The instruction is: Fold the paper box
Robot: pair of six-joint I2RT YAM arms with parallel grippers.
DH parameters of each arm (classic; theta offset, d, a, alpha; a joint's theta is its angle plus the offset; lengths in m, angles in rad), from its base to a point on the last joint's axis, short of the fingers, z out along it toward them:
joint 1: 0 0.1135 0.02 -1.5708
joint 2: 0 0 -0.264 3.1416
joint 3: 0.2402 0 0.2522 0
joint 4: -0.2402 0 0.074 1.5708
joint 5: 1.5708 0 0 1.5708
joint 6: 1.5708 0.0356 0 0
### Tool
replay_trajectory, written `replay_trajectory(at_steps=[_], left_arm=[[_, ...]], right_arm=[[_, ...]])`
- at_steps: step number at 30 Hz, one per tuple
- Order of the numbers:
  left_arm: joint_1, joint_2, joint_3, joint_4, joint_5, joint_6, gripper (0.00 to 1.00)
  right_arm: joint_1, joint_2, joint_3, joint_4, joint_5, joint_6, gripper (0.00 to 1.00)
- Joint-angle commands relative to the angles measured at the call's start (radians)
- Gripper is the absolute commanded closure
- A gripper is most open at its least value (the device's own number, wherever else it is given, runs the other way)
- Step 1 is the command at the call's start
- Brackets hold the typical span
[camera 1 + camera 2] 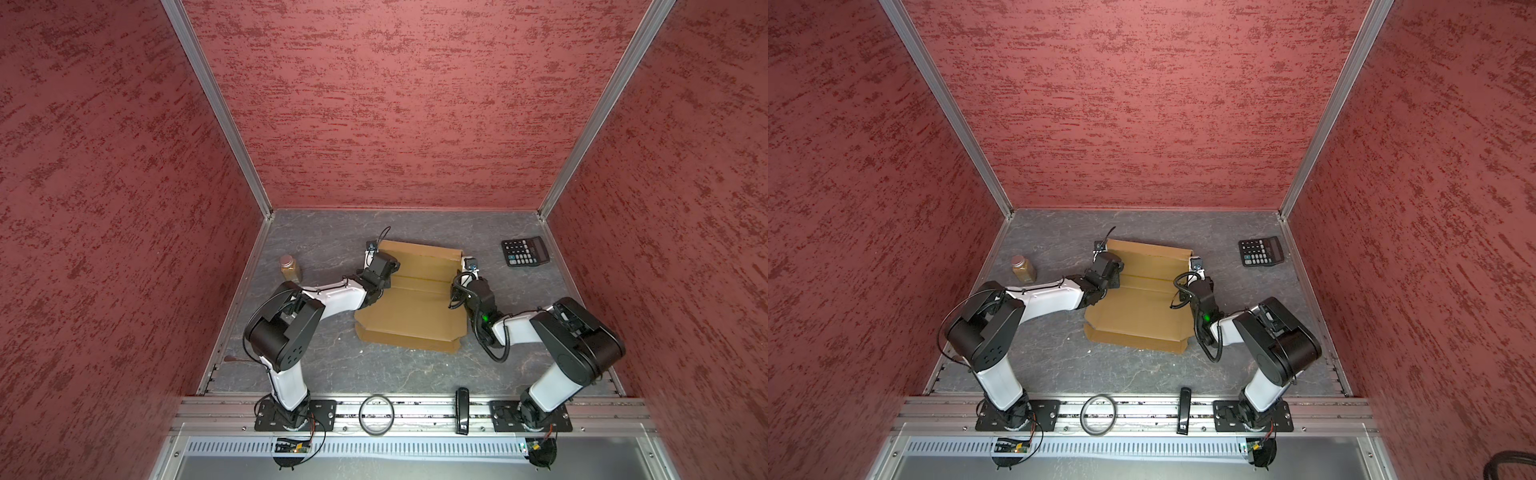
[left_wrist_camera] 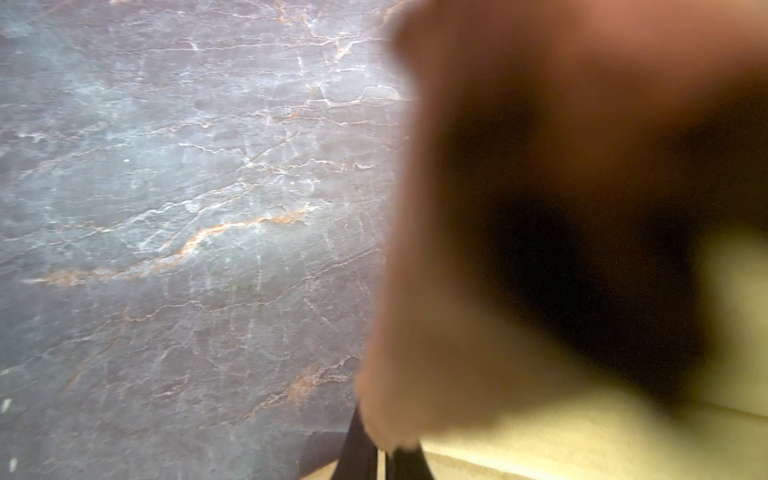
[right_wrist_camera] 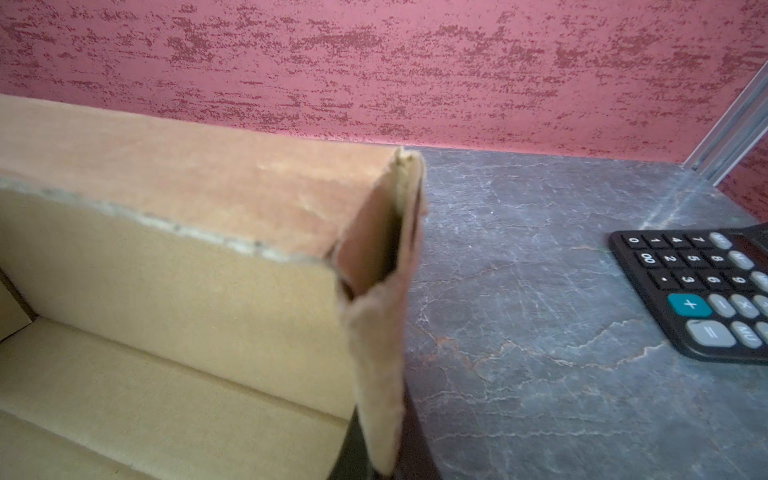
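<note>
Left hand [image 2: 382,455] and right hand [image 3: 380,457] each pinch an opposite side flap of the paper box [image 1: 415,307], which lies crosswise between them.

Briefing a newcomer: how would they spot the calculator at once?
Find the grey marbled table between red walls. Near its far right corner, right of the paper box, lies the calculator. It alone is flat, black and covered in keys.
</note>
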Motion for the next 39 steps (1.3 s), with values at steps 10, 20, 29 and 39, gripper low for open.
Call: replay_trajectory(at_steps=[10,20,29,39], left_arm=[[-0.019,0.067,0.04,-0.137,-0.101,-0.084,1.0],[-0.027,0.081,0.019,-0.126,-0.124,-0.114,1.0],[-0.03,0.093,-0.01,-0.112,-0.15,-0.151,0.92],[-0.02,0.077,-0.039,-0.082,-0.146,-0.148,0.8]], right_arm=[[0.062,-0.027,-0.02,-0.032,0.004,0.027,1.0],[0.079,-0.024,-0.025,-0.029,0.014,0.037,1.0],[0.085,-0.022,-0.022,-0.036,0.022,0.035,1.0],[0.085,-0.022,-0.022,-0.042,0.033,0.023,1.0]])
